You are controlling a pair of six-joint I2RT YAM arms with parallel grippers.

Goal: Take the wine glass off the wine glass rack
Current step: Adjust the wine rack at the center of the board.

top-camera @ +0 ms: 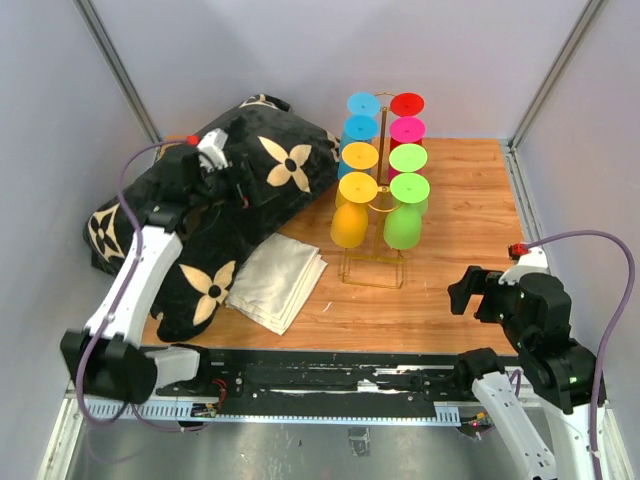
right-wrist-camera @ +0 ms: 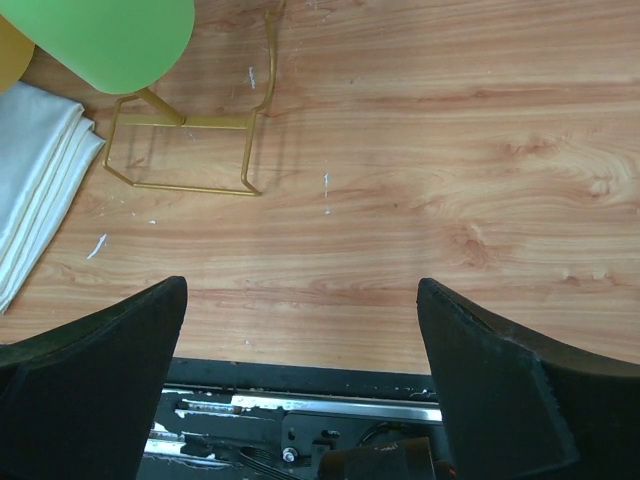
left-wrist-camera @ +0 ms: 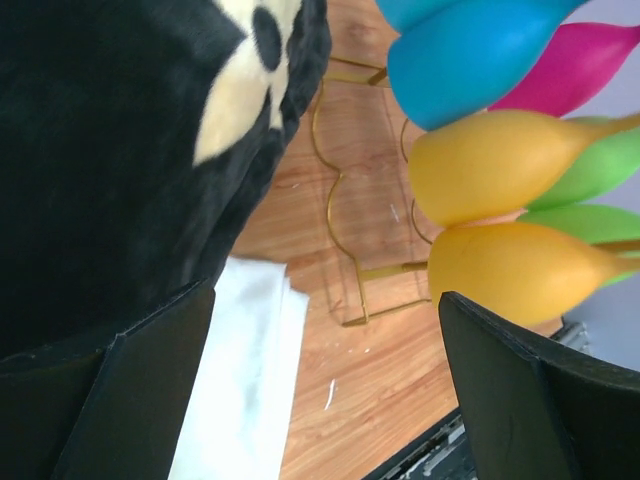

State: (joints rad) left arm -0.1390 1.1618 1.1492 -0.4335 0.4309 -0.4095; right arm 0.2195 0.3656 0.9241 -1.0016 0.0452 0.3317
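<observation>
The gold wire wine glass rack (top-camera: 381, 205) stands mid-table on its rectangular base (right-wrist-camera: 185, 152). Several coloured wine glasses hang on it upside down: blue, orange and yellow (top-camera: 349, 222) down the left side, red, pink and green (top-camera: 402, 225) down the right. My left gripper (top-camera: 232, 183) hovers over the black cushion, left of the rack, open and empty (left-wrist-camera: 325, 292). Its view shows the yellow glass (left-wrist-camera: 520, 272), the orange glass (left-wrist-camera: 490, 165) and a blue glass (left-wrist-camera: 480, 60) just ahead on the right. My right gripper (top-camera: 472, 292) is open and empty (right-wrist-camera: 302, 283), raised near the front edge, right of the rack. The nearest green glass (right-wrist-camera: 110, 40) is up at its left.
A large black cushion with cream flower shapes (top-camera: 255, 165) lies left of the rack. A folded cream cloth (top-camera: 278, 280) lies in front of it, close to the rack's base. Grey walls close in the sides and back. A black rail (top-camera: 330, 378) runs along the near edge.
</observation>
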